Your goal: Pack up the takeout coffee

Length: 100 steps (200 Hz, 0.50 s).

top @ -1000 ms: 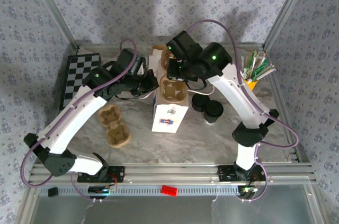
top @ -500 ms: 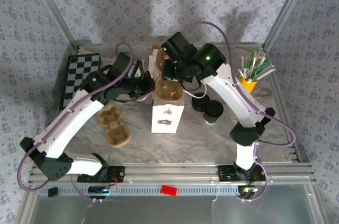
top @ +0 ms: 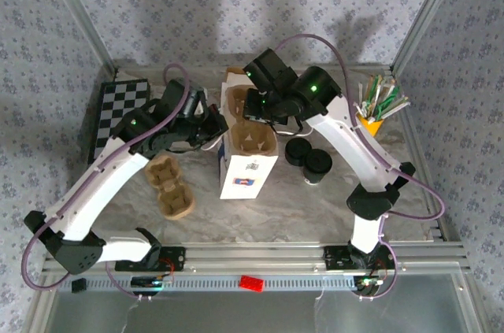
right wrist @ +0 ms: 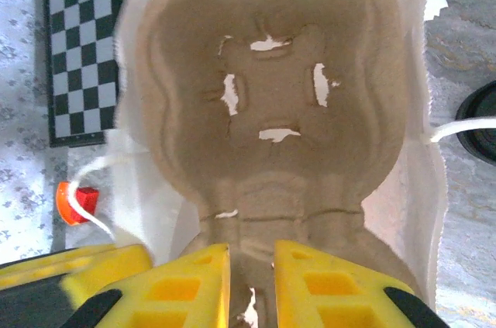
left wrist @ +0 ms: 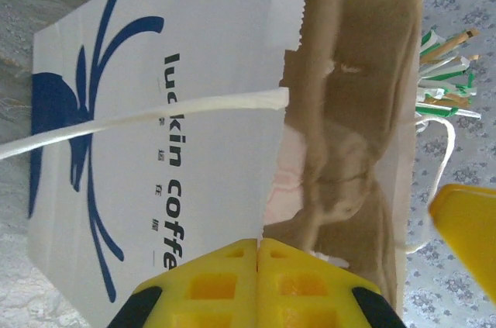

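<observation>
Right end effector [right wrist: 252, 257] grasps the cup carrier [right wrist: 271, 95]; takeout coffee [top: 317, 166] stands apart, rightward.

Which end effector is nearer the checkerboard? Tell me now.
Left. The left end effector pinches the bag's left rim, on the checkerboard's side; the right end effector holds the tray at the bag's mouth, farther away.

Chessboard [right wrist: 81, 49] cropped, carrier's [right wrist: 271, 95] near end behind right end effector [right wrist: 252, 257]

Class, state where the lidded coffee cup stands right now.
In the top view the lidded coffee cup stands right of centre, just right of the white paper bag, with a loose black lid beside it.
</observation>
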Each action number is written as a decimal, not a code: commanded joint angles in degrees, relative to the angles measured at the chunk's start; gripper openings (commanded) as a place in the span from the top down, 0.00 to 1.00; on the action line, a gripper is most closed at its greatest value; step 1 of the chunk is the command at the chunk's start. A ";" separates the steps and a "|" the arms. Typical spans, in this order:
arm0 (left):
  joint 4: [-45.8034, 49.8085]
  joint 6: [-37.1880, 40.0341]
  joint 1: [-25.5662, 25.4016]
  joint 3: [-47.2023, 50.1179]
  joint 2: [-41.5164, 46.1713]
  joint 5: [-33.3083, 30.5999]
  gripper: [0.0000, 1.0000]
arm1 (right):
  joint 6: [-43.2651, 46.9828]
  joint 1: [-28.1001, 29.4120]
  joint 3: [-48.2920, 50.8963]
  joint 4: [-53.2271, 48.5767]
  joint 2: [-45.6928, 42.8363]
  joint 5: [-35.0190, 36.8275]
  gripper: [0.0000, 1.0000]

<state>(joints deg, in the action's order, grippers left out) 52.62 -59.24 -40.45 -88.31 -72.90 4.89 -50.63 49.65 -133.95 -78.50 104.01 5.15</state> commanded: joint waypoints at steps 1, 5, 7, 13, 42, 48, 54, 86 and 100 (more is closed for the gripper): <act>-1.60 -0.53 0.98 1.03 2.07 -0.71 1.00 | -1.16 0.12 2.50 0.88 -2.24 0.59 0.78; -1.93 -0.52 1.05 1.54 2.29 -0.75 1.00 | -1.14 0.25 2.62 1.06 -2.38 0.90 0.78; -2.04 -0.54 1.00 1.78 2.45 -0.75 1.00 | -1.22 0.29 2.61 1.00 -2.40 1.02 0.77; -2.28 -0.81 1.21 2.43 2.71 -0.57 1.00 | -1.07 0.27 2.51 0.63 -2.25 1.10 0.78; -3.37 -1.30 1.27 3.72 2.77 0.85 1.00 | -0.31 0.69 1.36 0.31 -0.56 0.49 0.77; -3.40 -1.23 1.29 3.70 2.85 0.81 1.00 | 0.06 1.26 0.17 -0.37 0.05 0.99 0.77; -3.40 -1.01 1.29 3.68 3.01 0.61 1.00 | 0.64 1.90 -1.64 -1.46 0.78 2.01 0.76; -3.43 -0.83 1.86 4.11 3.46 1.24 1.00 | 4.49 2.45 -7.51 -7.62 4.98 1.02 0.69; -3.11 -0.44 1.93 3.91 3.56 1.53 1.00 | 6.63 2.77 -9.34 -8.36 6.36 1.52 0.64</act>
<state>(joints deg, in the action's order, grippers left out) 50.26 -59.94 -38.98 -84.64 -70.85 5.19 -48.03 52.21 -139.94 -81.82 107.66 6.04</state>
